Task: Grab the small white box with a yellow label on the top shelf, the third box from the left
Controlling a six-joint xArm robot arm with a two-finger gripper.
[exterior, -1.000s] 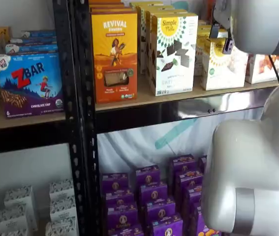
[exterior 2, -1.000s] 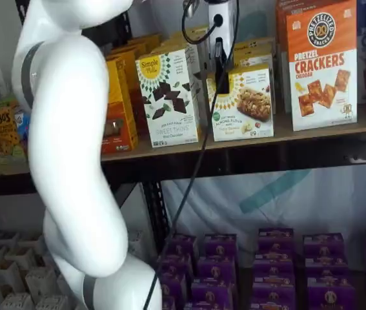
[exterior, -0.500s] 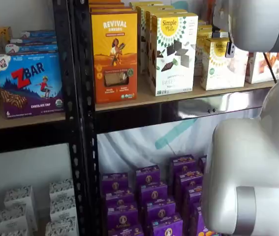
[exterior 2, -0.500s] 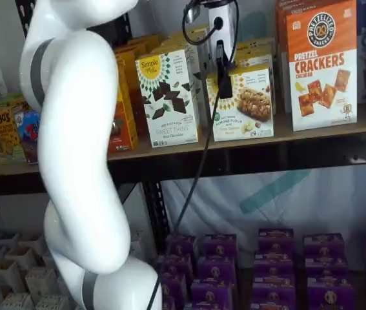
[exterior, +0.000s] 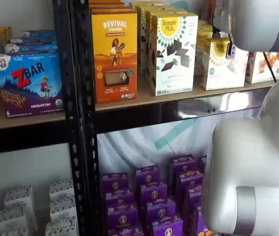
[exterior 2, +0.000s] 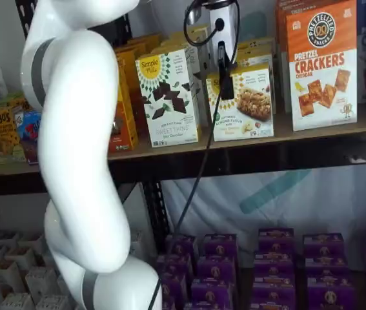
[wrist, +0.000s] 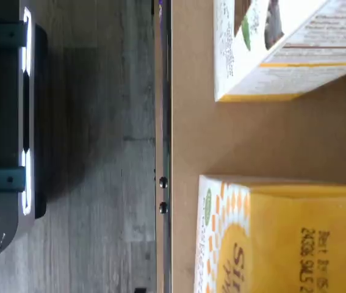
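- We see our gripper (exterior 2: 224, 81) in a shelf view as a black finger hanging in front of the white box (exterior 2: 243, 103); with only that one finger showing, we cannot tell whether the fingers are apart or together.
- The finger overlaps the box's upper left face, so we judge the hand to be right at the box, near its top.
- The box stands upright at the front edge of the top shelf (exterior 2: 254, 139), between the taller white carton (exterior 2: 170, 97) and the cracker carton (exterior 2: 321, 64), with small gaps either side.
- In the wrist view, the box's yellow top (wrist: 282, 238) lies close under the camera, its face flush with the shelf edge.
- We judge the grasp should span the box's narrow width.
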